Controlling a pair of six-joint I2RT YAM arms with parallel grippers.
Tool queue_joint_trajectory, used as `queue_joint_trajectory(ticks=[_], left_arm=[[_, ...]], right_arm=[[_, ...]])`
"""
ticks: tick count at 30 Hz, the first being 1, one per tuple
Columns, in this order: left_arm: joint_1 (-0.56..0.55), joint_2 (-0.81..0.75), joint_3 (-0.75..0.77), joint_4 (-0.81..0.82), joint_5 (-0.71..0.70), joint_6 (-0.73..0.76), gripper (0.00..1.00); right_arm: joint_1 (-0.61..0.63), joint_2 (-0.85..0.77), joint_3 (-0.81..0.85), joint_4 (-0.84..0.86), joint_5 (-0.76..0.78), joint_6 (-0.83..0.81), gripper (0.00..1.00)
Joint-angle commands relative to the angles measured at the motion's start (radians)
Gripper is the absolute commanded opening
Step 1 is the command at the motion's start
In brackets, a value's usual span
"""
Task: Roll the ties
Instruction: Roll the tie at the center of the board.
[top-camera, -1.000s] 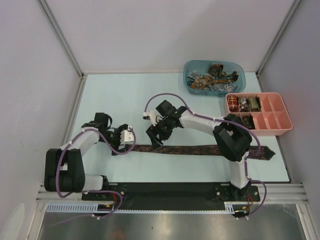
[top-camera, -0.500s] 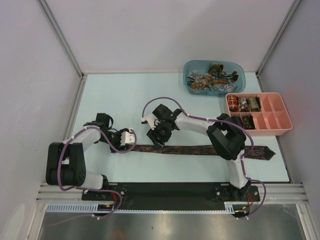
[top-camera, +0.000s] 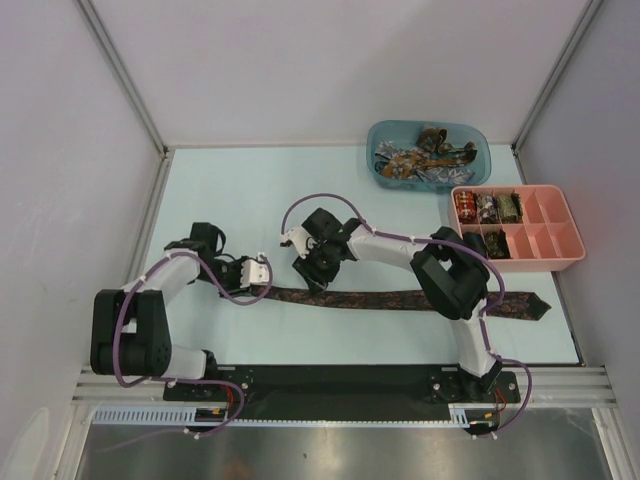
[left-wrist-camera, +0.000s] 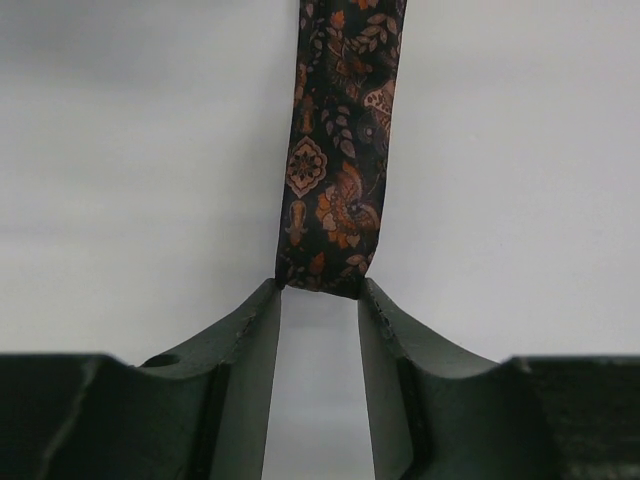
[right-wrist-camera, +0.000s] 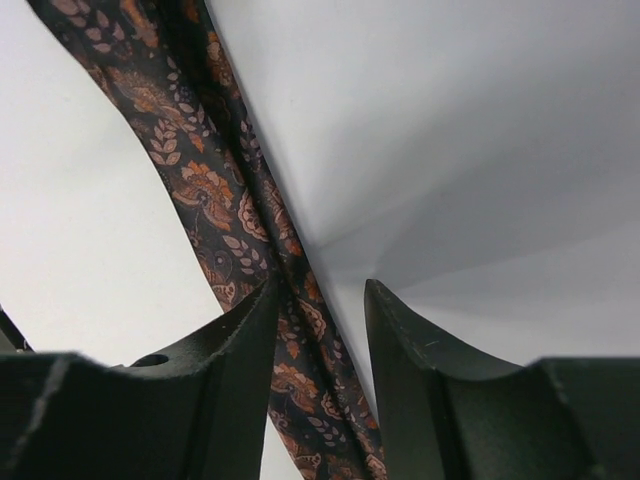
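Observation:
One dark tie (top-camera: 400, 299) with an orange paisley pattern lies stretched flat across the table, its wide end at the right. At its narrow left end sits my left gripper (top-camera: 262, 285). In the left wrist view the tie (left-wrist-camera: 340, 150) ends right between the two fingertips, which touch both of its edges, but this gripper (left-wrist-camera: 319, 290) is not yet shut on the end. My right gripper (top-camera: 310, 280) hovers over the tie a little further right. In the right wrist view the tie (right-wrist-camera: 215, 200) runs under the parted jaws of that gripper (right-wrist-camera: 322, 290) and touches only the left finger.
A blue tub (top-camera: 375, 135) at the back right holds several loose ties (top-camera: 425, 155). Beside it stands a pink compartment tray (top-camera: 545, 265) with rolled ties (top-camera: 485, 208) in its left compartments. Grey walls enclose the table on three sides.
Both grippers have narrowed their jaws and the right one has come down closer to the tie. The left one has stayed at the narrow end, and the right one has shifted slightly left.

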Motion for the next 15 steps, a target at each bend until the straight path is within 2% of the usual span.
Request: queue_joint_trajectory(ticks=[1,6,14,15], left_arm=[[-0.028,-0.046,0.058,-0.068,0.068,0.009,0.40],[-0.084,-0.051,0.081,-0.072,0.081,-0.029,0.36],[-0.197,-0.022,0.127,-0.051,0.113,-0.150,0.33],[-0.221,-0.008,0.127,-0.034,0.110,-0.159,0.33]], right_arm=[[0.008,0.071,-0.002,0.007,0.054,-0.010,0.44],[0.008,0.077,0.007,0.009,0.066,-0.003,0.36],[-0.001,0.063,0.014,0.004,0.031,0.034,0.34],[-0.006,0.058,0.011,0.007,-0.009,0.043,0.34]])
